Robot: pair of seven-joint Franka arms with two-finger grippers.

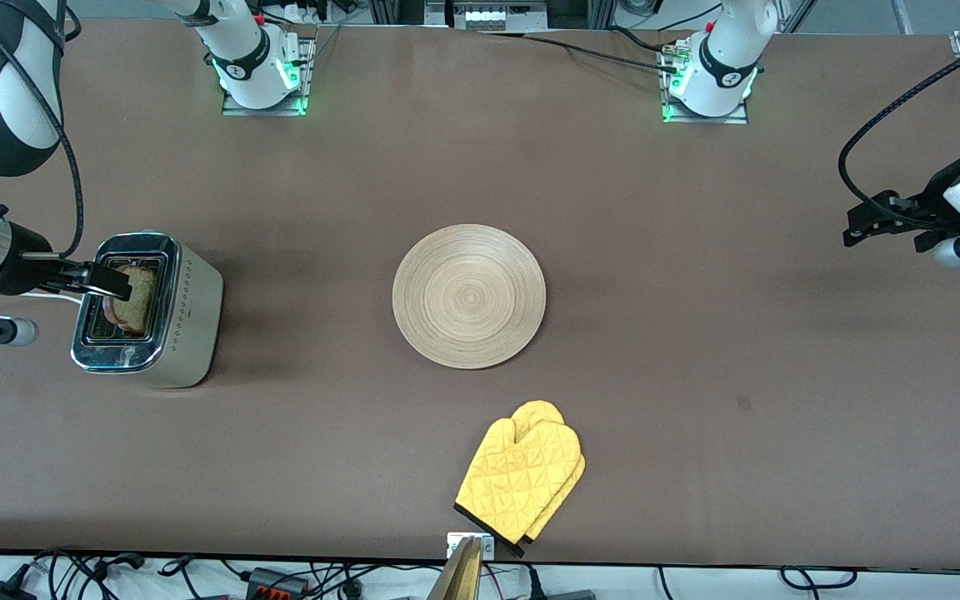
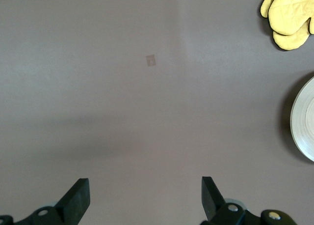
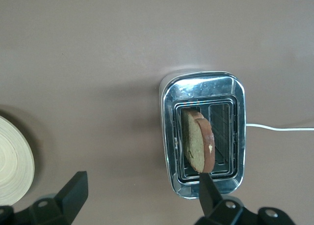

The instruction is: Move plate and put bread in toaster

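The toaster [image 1: 151, 310] stands near the desk [image 1: 697, 350] edge at the right arm's end, its chrome top showing two slots. The bread [image 3: 198, 140] stands tilted in one slot, most of it above the chrome. The right gripper [image 3: 142, 198] hangs over the toaster, jaws spread wide and gripping nothing, one finger [image 1: 105, 279] over the slot by the slice. The plate [image 1: 469, 296] lies flat at the desk's middle, bare. A yellow mitt [image 1: 523, 477] lies at the desk edge nearest the front camera. The left gripper [image 2: 145, 198] waits over bare desk at the left arm's end, jaws spread. No readable writing shows anywhere.
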